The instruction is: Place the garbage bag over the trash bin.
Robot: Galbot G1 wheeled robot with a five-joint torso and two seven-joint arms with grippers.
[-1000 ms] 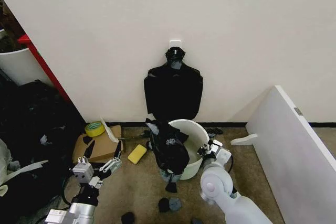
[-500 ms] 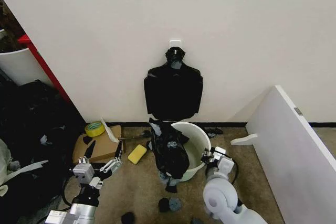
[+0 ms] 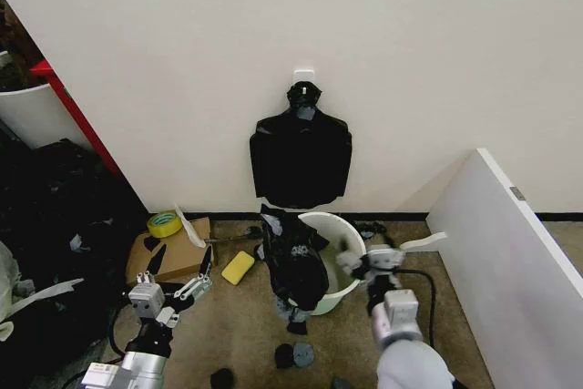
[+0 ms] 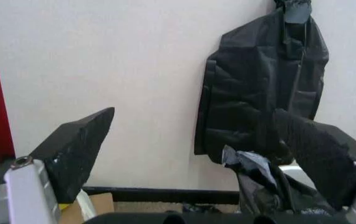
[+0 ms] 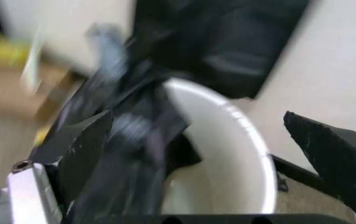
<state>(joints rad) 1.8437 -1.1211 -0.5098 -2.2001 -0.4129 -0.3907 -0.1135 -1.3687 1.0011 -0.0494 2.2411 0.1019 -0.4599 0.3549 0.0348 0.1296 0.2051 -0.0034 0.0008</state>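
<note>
The white trash bin (image 3: 339, 257) stands on the carpet by the wall, leaning a little. The glossy black garbage bag (image 3: 293, 266) hangs crumpled over the bin's left rim and down its outer side; the right part of the rim is bare. My right gripper (image 3: 358, 261) hovers open above the bin's right rim, holding nothing. In the right wrist view the bin (image 5: 246, 154) and bag (image 5: 128, 135) lie beyond my open right gripper (image 5: 196, 116). My left gripper (image 3: 179, 269) waits open, low at the left; the left wrist view shows my left gripper (image 4: 193, 114) wide apart and empty.
A flat bundle of black bags (image 3: 301, 157) hangs on the wall behind the bin. A cardboard box (image 3: 173, 252), tape roll (image 3: 164, 223) and yellow sponge (image 3: 238, 267) lie left of it. Black scraps (image 3: 296, 353) dot the floor. A white panel (image 3: 510, 261) slants at the right.
My right gripper has risen and opened above the bin's right rim. The bin has shifted slightly. The bag stays on the left rim. The left arm is still.
</note>
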